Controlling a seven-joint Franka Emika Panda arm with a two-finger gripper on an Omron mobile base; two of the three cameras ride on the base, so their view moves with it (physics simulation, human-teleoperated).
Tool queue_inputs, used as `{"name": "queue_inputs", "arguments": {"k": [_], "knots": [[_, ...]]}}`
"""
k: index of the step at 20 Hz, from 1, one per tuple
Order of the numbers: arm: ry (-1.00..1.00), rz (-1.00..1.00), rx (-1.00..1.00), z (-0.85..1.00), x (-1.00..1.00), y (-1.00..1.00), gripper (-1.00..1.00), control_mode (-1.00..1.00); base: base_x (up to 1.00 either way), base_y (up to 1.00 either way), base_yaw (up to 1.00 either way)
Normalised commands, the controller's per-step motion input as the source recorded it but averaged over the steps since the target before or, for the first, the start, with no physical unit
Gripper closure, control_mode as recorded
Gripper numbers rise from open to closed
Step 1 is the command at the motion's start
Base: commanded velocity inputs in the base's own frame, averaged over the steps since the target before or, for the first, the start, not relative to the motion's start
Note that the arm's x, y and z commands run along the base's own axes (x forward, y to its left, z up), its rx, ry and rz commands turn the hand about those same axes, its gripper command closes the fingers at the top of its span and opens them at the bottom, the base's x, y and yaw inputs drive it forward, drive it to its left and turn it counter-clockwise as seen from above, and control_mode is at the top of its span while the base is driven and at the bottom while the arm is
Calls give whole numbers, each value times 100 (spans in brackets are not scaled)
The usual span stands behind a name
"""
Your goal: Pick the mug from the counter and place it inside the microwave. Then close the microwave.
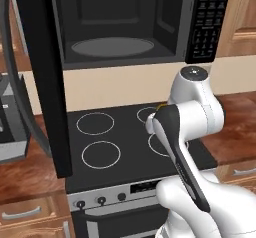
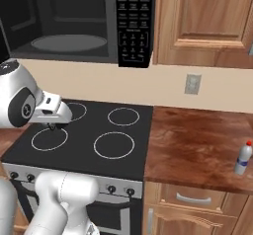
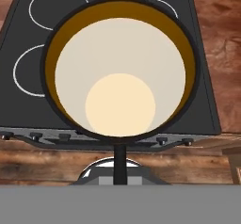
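Mug held above the stove

The gripper is clamped on the mug's handle over the stove's front edge; the microwave stands open above.

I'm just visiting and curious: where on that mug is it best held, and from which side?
By its handle, from above. The mug stands open-mouthed toward the hand camera, its thin handle suiting a pinch, one finger on each side. The tool is already shut on it above the stovetop.

stovetop four rings | white bottle red cap | wall outlet
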Motion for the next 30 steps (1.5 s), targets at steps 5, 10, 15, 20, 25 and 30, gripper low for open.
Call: {"name": "queue_inputs", "arguments": {"k": [5,10,15,20,25,30], "knots": [[0,0,0,0,0,0,100,100,-15,22,-17],[0,0,0,0,0,0,100,100,-12,25,-12],[0,0,0,0,0,0,100,100,-14,33,-5],[0,0,0,0,0,0,100,100,-29,25,-2],[0,0,0,0,0,0,100,100,-27,11,-2],[0,0,0,0,0,0,100,100,-39,10,0]]}}
